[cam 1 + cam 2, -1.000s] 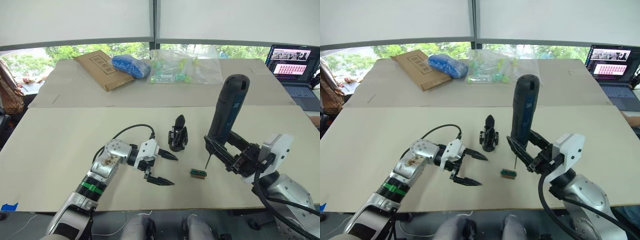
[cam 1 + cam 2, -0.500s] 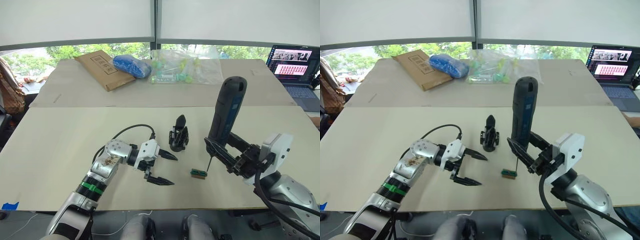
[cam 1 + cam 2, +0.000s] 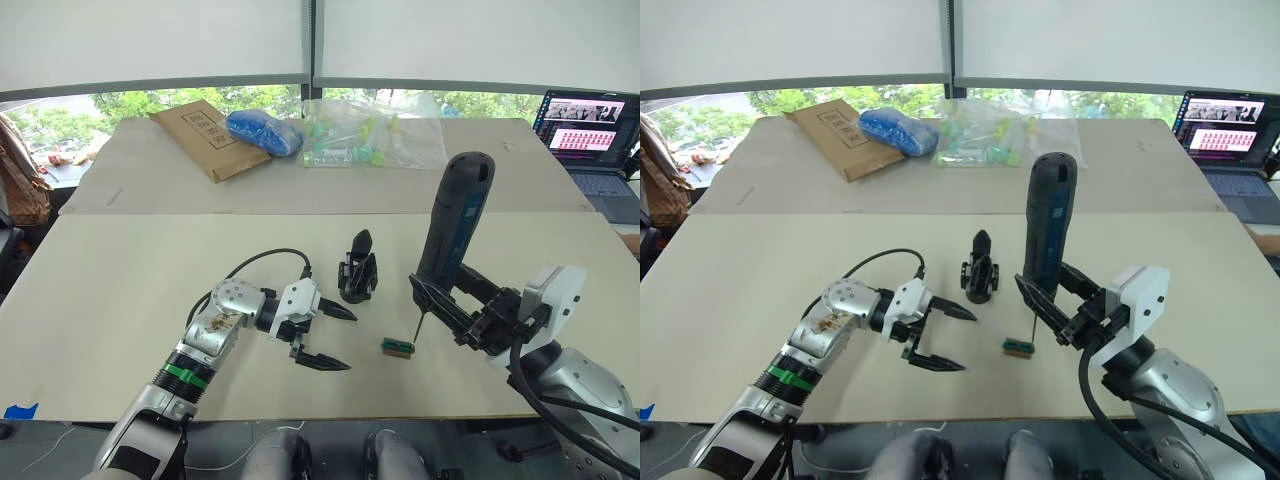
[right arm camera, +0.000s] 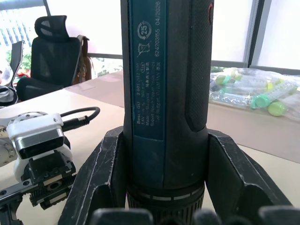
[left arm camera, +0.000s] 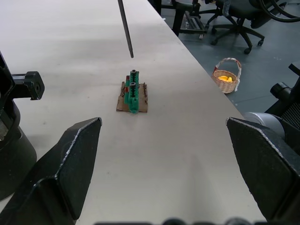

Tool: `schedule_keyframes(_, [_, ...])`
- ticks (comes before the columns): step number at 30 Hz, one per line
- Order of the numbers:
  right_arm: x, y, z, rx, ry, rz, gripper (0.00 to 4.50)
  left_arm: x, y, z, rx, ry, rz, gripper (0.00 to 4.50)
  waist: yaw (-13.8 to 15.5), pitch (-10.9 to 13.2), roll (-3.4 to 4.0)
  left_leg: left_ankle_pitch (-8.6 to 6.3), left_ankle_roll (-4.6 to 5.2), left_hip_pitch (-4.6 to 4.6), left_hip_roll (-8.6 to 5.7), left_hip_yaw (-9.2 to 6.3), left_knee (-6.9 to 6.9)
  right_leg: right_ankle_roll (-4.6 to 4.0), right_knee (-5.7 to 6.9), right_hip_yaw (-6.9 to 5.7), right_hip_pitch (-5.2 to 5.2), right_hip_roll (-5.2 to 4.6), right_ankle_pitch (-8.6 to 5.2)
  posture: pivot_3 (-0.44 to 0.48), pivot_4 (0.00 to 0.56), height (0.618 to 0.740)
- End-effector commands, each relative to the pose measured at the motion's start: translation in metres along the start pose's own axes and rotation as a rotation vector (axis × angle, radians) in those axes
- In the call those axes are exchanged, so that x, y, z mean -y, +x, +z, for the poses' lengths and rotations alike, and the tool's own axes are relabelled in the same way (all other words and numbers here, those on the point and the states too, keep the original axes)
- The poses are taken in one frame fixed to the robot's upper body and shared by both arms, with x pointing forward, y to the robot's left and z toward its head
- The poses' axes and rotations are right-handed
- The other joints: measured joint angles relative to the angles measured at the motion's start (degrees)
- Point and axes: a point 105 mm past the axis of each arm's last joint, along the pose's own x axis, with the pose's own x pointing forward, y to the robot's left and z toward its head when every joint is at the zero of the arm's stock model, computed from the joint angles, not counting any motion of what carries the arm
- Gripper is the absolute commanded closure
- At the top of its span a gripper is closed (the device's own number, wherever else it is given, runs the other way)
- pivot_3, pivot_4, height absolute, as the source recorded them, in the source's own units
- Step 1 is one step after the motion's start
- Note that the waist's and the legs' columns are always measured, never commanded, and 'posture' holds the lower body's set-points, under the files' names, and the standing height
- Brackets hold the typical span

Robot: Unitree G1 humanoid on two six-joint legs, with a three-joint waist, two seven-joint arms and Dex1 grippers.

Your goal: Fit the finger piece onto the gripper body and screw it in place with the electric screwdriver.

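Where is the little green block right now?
In the left eye view, the little green block lies on the beige table, just below the thin metal bit of the dark electric screwdriver, slightly right of the squat black gripper body.

A pale beige table [image 3: 120,290] is filling the middle of the frame, carrying the gripper body [image 3: 357,268] at centre and a small green block [image 3: 397,347] just below and right of it. Behind it, a second table [image 3: 500,170] is holding a cardboard packet [image 3: 200,137] and a blue bag [image 3: 262,131] at upper left, a clear bag of tubes [image 3: 368,132] at top centre, and a laptop [image 3: 592,140] at the upper right edge.

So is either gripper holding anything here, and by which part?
The right gripper holds the electric screwdriver upright by its lower casing, just above the bit. The left gripper is open, holding nothing.
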Motion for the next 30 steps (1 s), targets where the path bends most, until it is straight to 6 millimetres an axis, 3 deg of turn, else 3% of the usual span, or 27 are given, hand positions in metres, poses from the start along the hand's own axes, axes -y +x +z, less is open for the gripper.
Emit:
schedule_keyframes(1, [-0.0055, 0.0025, 0.0174, 0.07, -0.033, 0.03, 2.6, -0.0036, 0.0007, 0.0093, 0.01, 0.048, 0.002, 0.0, 0.0, 0.0, 0.0, 0.0, 0.0, 0.0, 0.0, 0.0, 0.0, 0.0, 0.0, 0.0, 0.0, 0.0, 0.0, 0.0, 0.15, 0.732])
schedule_keyframes(30, [-0.0026, 0.0059, 0.0109, 0.04, -0.036, 0.02, 2.6, -0.006, 0.0035, 0.0112, 0.019, 0.047, 0.011, 0.0, 0.12, 0.0, 0.0, 0.0, 0.01, 0.0, 0.0, 0.0, 0.01, 0.0, 0.0, -0.01, 0.01, 0.0, 0.0, 0.0, 0.15, 0.732])
